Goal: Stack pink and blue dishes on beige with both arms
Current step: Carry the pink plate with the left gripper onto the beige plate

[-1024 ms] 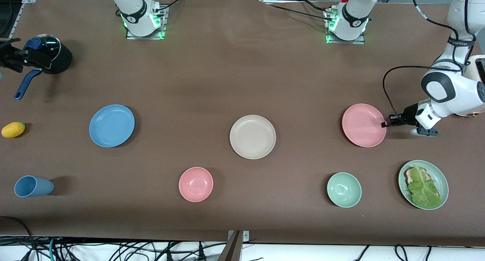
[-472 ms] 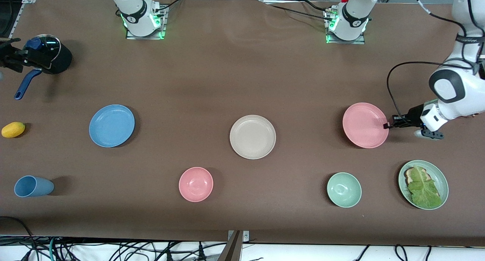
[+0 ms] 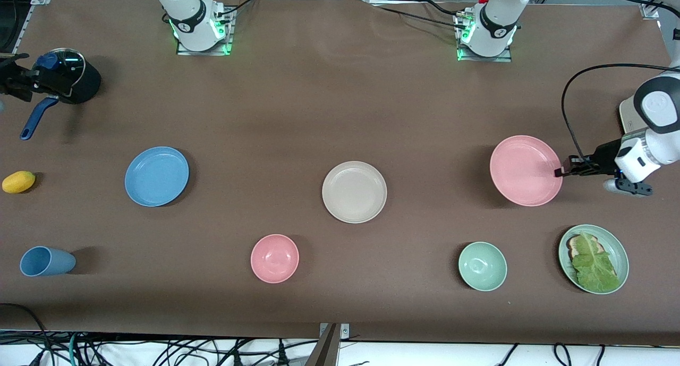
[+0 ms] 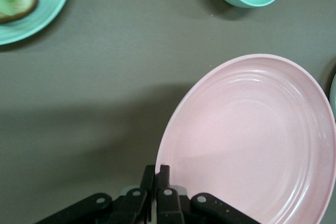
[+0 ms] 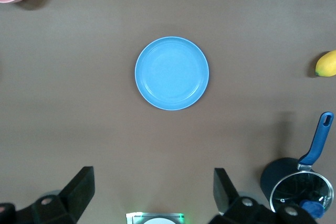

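Already the pink plate hung tilted above the tabletop at the left arm's end, its rim pinched between the closed fingers of the left gripper. Toward the middle the beige plate lay flat, with the blue plate flat too toward the right arm's end. High over that blue plate, the right gripper waited with its fingers spread wide and empty.
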{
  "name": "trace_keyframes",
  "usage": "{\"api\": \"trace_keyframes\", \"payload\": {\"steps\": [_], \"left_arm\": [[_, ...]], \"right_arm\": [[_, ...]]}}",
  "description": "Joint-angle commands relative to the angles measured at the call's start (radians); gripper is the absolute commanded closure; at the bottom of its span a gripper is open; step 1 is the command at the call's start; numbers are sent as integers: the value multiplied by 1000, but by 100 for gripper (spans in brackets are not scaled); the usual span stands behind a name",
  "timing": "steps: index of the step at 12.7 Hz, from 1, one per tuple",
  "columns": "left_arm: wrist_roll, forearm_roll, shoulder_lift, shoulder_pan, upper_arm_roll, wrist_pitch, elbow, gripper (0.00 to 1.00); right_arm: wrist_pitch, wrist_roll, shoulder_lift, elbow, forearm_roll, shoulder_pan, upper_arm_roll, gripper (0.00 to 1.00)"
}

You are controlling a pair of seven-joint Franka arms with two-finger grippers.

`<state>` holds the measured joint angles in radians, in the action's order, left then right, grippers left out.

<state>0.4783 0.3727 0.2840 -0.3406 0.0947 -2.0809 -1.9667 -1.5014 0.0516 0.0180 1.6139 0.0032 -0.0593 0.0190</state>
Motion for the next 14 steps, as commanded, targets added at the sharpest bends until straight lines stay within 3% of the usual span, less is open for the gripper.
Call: {"api": "trace_keyframes", "payload": {"steps": [1,5,10,14], "left_arm": [[-142,-26,-3,89,-4,5,11,100],[-436,-28,-32,236,29,1,12,100],[-896,-175,-31,265,241,-21,68,100],[-1143,-216,1,408,249,-68,103,100]], "right_arm": [[23,-10,-6,-25,4,-1,-2,0],[23,-10,-6,-25,4,-1,-2,0],[23,-10,-6,-25,4,-1,-2,0],[23,-10,-6,-23,4,-1,-2,0]]}}
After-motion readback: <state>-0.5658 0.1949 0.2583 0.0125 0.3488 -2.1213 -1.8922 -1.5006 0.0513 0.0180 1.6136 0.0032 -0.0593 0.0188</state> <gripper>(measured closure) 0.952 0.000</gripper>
